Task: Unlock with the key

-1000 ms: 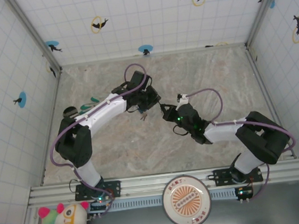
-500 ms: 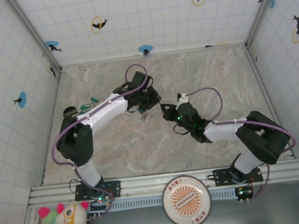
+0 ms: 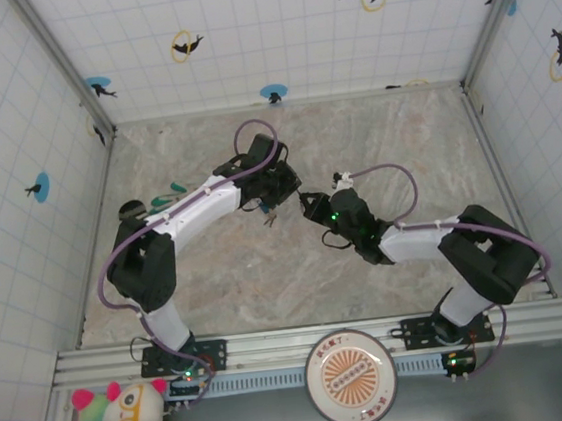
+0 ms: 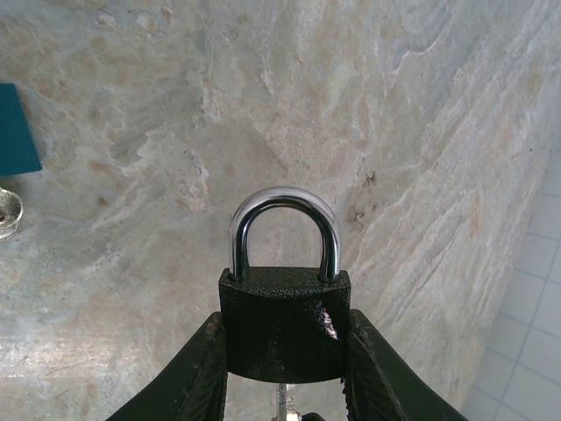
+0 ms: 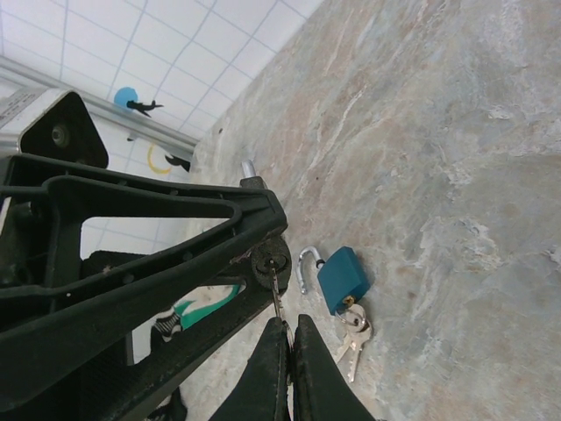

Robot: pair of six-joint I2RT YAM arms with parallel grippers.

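Observation:
My left gripper (image 4: 285,326) is shut on a black padlock (image 4: 282,303), one finger on each side of its body. The silver shackle (image 4: 285,219) points away from the wrist with both legs seated in the body. A silvery key (image 5: 277,296) stands with its blade tip in the keyhole on the padlock's underside (image 5: 271,261). My right gripper (image 5: 292,326) is shut on the key's head, which is hidden between the fingers. The key blade (image 4: 282,399) also pokes out below the padlock. Both grippers, left (image 3: 280,200) and right (image 3: 308,206), meet above mid-table.
A blue padlock (image 5: 342,276) with an open shackle and a small bunch of keys (image 5: 355,331) lies on the marble table below the grippers. A teal strip (image 3: 169,193) and a dark round item (image 3: 131,208) lie by the left wall.
The right wrist has edged a little to the left toward the left gripper. Both grips are unchanged.

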